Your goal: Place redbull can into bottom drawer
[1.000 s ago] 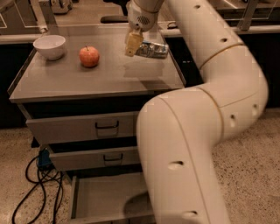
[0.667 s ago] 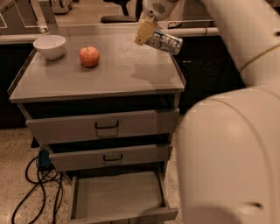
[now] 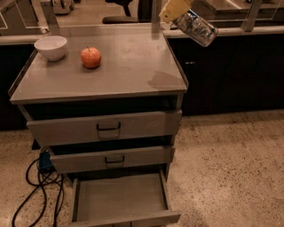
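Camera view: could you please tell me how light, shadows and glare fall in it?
In the camera view, the cabinet top carries a pale sheen and a shadow patch near its right edge; the redbull can, held by the gripper at the top edge, glints; the open bottom drawer is dimmer.

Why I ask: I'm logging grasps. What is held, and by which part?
The gripper, at the top of the view, right of the cabinet, holds the can by its upper-left end; the rest juts down to the right.

Cabinet top (image 3: 133,66) bears bowl (image 3: 51,47), apple (image 3: 90,57); gripper (image 3: 179,12) above rear-right corner.
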{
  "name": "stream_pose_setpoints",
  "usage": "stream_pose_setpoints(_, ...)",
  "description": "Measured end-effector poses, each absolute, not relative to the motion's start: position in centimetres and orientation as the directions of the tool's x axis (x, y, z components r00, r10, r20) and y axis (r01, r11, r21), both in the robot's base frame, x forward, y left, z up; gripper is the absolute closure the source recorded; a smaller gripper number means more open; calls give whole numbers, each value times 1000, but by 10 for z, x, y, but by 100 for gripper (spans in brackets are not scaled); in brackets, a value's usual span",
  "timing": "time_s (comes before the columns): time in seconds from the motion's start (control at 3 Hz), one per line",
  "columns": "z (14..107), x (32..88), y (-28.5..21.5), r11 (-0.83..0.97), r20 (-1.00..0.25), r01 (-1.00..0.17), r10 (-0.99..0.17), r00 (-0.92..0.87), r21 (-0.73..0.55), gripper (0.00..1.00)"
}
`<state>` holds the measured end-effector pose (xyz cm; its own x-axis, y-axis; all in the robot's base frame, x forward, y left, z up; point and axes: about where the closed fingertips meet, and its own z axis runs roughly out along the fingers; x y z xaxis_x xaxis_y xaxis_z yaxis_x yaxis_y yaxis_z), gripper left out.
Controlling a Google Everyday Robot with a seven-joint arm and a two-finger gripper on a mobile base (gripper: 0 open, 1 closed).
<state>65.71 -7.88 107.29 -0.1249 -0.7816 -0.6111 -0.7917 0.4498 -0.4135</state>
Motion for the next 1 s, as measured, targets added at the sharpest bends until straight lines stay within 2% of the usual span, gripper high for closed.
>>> stream_pose_setpoints(0.67,1072,649,-80,427,-578,-801,-806,-127,-419,100)
stream_pose_setpoints(1.0,1071,611,-88,410,-554,-809,-822,-129,-420,100)
